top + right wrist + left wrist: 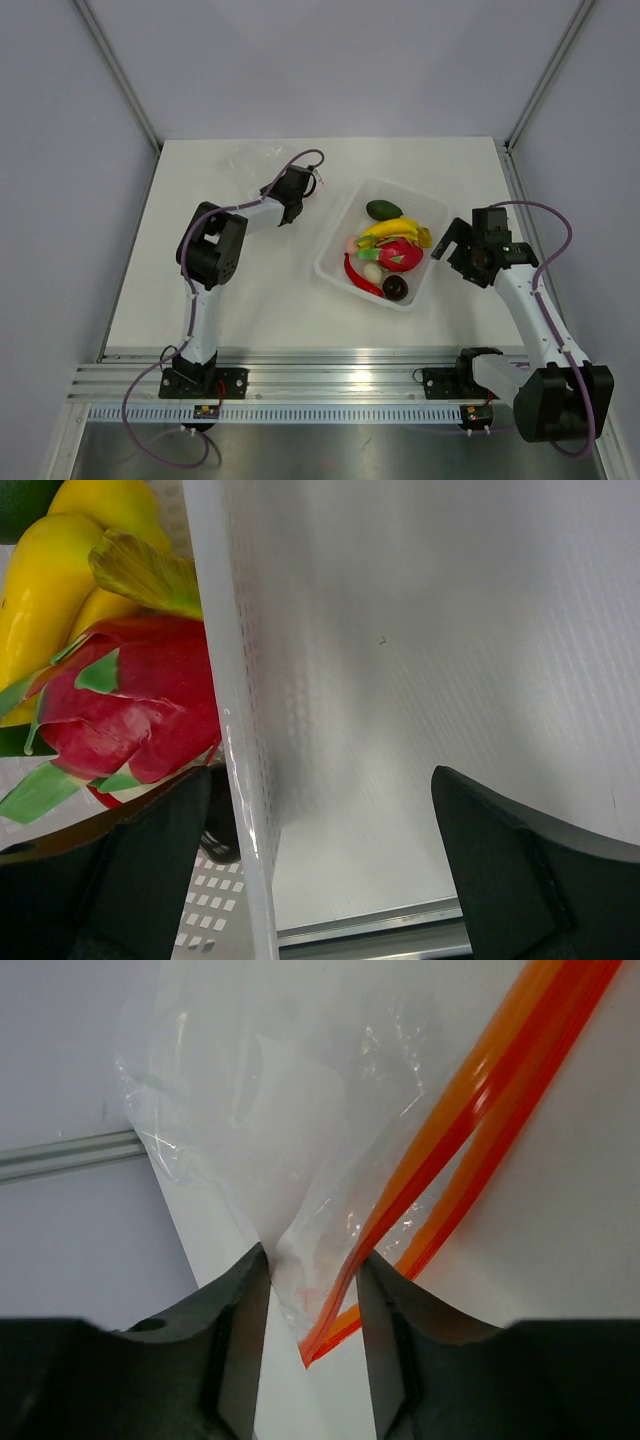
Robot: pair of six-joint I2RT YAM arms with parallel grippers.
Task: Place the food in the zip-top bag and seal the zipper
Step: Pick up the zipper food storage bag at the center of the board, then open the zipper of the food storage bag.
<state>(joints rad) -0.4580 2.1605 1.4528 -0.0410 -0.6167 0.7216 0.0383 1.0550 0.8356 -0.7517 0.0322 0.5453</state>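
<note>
left claw [312,1260]: jaws apart, zip-top bag [300,1110] corner between them | we reckon film's thin, floppy, slick, so pinch the stiffer zipper [510,1070] | right claw [322,780]: wide apart

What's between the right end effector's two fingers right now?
Right wrist view: the clear tray's wall stands between the open fingers of the right end effector, dragon fruit just inside it.
</note>
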